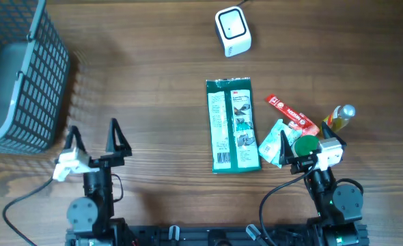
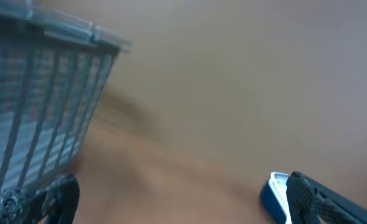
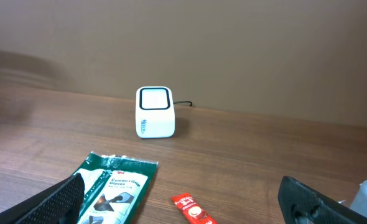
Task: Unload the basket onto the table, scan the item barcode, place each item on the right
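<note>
A white cube barcode scanner (image 1: 232, 31) (image 3: 154, 112) stands at the back of the table. A green glove pack (image 1: 232, 125) (image 3: 112, 190) lies flat in the middle. To its right lie a red sachet (image 1: 292, 114) (image 3: 194, 211), a teal packet (image 1: 275, 143), a green round lid (image 1: 306, 145) and a small yellow bottle (image 1: 340, 117). My right gripper (image 1: 304, 147) (image 3: 182, 198) hovers open over these small items, holding nothing. My left gripper (image 1: 93, 140) (image 2: 183, 199) is open and empty at the front left, apart from every item. The glove pack's barcode shows clearly.
A grey mesh basket (image 1: 24, 75) (image 2: 40, 106) fills the far left corner, just beyond the left gripper. A blurred blue and white thing (image 2: 274, 196) shows beside the left gripper's right finger. The scanner's cable runs off the back edge.
</note>
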Tool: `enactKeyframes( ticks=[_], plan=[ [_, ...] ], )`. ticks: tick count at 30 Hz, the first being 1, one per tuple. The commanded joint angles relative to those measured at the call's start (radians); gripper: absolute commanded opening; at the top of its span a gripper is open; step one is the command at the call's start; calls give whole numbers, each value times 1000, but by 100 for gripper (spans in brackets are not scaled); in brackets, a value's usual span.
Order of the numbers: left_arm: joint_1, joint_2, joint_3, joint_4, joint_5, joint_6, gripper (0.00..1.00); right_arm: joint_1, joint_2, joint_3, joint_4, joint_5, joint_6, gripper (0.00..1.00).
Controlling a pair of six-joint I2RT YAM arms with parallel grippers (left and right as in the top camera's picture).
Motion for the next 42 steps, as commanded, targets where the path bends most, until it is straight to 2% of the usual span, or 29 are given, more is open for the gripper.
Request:
enactKeyframes(
  ticks=[1,4,6,42],
  plan=[
    [6,-6,-5,-141,26,31,100,-3,-9,-1,3,16,16,100],
    [5,-6,-5,-242,102,195,100,-3,-9,-1,3,16,16,100],
    [5,-6,-5,-240,123,242,100,-3,-9,-1,3,16,17,100],
    [5,-5,-5,-233,159,235,100,-3,-9,-1,3,16,16,99]
  ],
)
